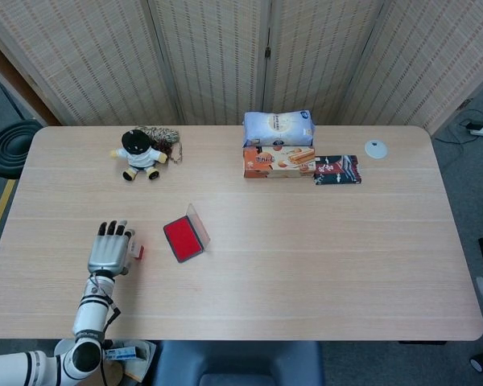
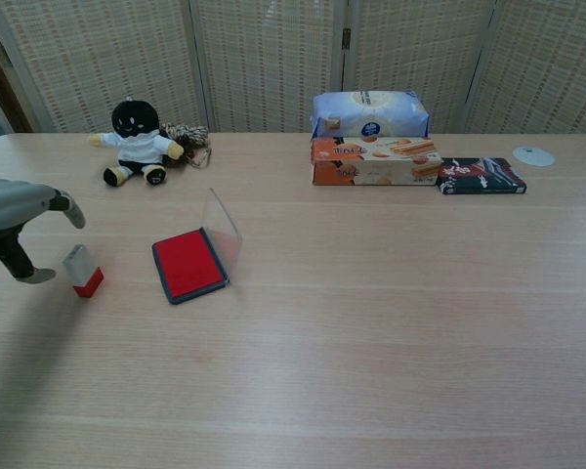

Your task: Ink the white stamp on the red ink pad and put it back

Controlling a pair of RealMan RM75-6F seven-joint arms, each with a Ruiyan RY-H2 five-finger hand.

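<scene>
Stamp (image 2: 82,270): small white block with a red base, standing slightly tilted on the tabletop (image 1: 322,241), just left of the ink pad (image 2: 188,264), whose red surface lies exposed beneath a raised clear lid. Left hand (image 2: 15,217) hovers just beside the stamp, fingers spread and holding nothing. Right hand: only a sliver shows at the head view's right edge, its state not discernible.

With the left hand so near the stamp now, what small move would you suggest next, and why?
Probably ease the left hand a little toward the white stamp and close its fingers on the white top. The hand is open beside it, not gripping, and the stamp stands upright left of the open red ink pad.
</scene>
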